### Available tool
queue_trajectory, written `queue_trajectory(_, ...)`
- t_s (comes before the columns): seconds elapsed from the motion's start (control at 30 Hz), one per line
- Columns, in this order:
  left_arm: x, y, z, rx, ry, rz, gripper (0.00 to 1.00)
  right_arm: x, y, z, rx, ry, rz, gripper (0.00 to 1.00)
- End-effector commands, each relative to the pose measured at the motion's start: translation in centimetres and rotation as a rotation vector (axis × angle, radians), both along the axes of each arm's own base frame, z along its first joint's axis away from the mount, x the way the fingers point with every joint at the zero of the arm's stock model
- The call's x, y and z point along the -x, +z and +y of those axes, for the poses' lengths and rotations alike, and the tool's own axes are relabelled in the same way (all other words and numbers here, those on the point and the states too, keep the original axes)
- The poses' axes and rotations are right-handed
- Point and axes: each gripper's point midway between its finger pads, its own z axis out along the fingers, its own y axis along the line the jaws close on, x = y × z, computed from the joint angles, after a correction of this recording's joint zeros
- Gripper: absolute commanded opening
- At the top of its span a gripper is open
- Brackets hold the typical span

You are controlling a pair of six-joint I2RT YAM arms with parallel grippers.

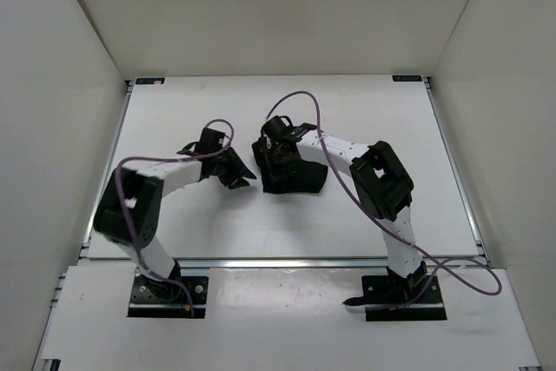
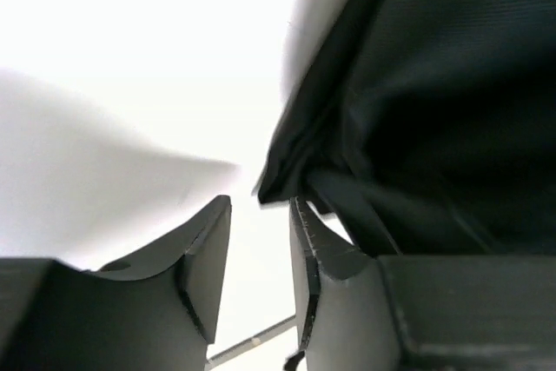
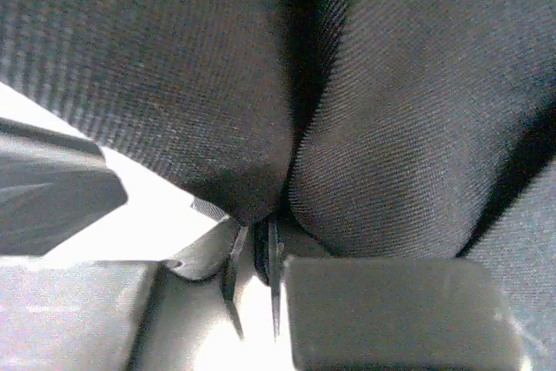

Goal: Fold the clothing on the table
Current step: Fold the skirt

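The clothing [image 1: 297, 180] is a black bundle bunched near the middle of the white table [image 1: 174, 119]. My left gripper [image 1: 236, 171] sits just left of the bundle. In the left wrist view the left gripper [image 2: 261, 213] is open with only white table between its fingers, and the clothing's [image 2: 434, 84] folded edge hangs just past the right fingertip [image 2: 304, 223]. My right gripper [image 1: 276, 147] is at the bundle's near left part. In the right wrist view the right gripper [image 3: 256, 236] is shut on a thin fold of the clothing [image 3: 391, 128], which fills that view.
Pale walls [image 1: 61, 84] enclose the table on three sides. Metal rails [image 1: 287, 261] run along its edges. A purple cable [image 1: 304, 97] loops above the right arm, and another [image 1: 469, 280] trails by its base.
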Motion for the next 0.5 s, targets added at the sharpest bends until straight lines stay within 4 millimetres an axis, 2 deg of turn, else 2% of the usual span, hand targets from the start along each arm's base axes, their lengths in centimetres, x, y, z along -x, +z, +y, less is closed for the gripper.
queue_trajectory(0.0, -2.2, 6.5, 3.7, 0.008, 0.17, -0.184, 0.45, -0.6, -0.6, -3.0, 0.138, -0.093, -0.013, 0.11)
queue_trajectory(0.03, -2.1, 8.1, 4.3, 0.027, 0.203, -0.24, 0.46, -1.1, -0.4, -3.5, 0.173, -0.125, -0.037, 0.15)
queue_trajectory(0.07, -2.1, 9.2, 5.4, 0.045, 0.251, -0.268, 0.52, -1.5, -0.1, -4.0, 0.201, -0.147, -0.061, 0.16)
queue_trajectory(0.17, -2.4, 11.5, 7.9, 0.065, 0.331, -0.32, 0.51, -2.5, 3.6, -4.1, 0.24, -0.161, -0.154, 0.36)
queue_trajectory(0.2, -2.4, 11.8, 8.3, 0.063, 0.325, -0.323, 0.52, -2.6, 4.5, -3.9, 0.234, -0.157, -0.17, 0.45)
queue_trajectory(0.23, -2.5, 11.8, 9.0, 0.054, 0.324, -0.322, 0.53, -2.9, 6.1, -3.7, 0.219, -0.137, -0.194, 0.63)
queue_trajectory(0.27, -2.1, 11.8, 8.8, 0.053, 0.308, -0.309, 0.53, -2.9, 8.3, -3.0, 0.17, -0.142, -0.213, 0.66)
queue_trajectory(0.3, -2.3, 11.8, 9.2, 0.042, 0.313, -0.315, 0.54, -3.1, 9.3, -3.2, 0.134, -0.149, -0.204, 0.68)
queue_trajectory(0.33, -2.2, 12.2, 9.4, 0.049, 0.319, -0.32, 0.54, -3.3, 11.2, -3.1, 0.085, -0.142, -0.23, 0.85)
queue_trajectory(0.37, -2.0, 12.1, 9.7, 0.051, 0.325, -0.321, 0.54, -3.2, 12.6, -3.1, 0.04, -0.138, -0.242, 0.92)
queue_trajectory(0.4, -1.8, 12.0, 10.1, 0.049, 0.335, -0.326, 0.54, -2.5, 13.7, -3.6, 0.008, -0.13, -0.243, 0.94)
queue_trajectory(0.47, -1.6, 12.4, 10.2, 0.062, 0.337, -0.332, 0.54, -2.5, 15.2, -4.9, -0.032, -0.16, -0.252, 0.98)
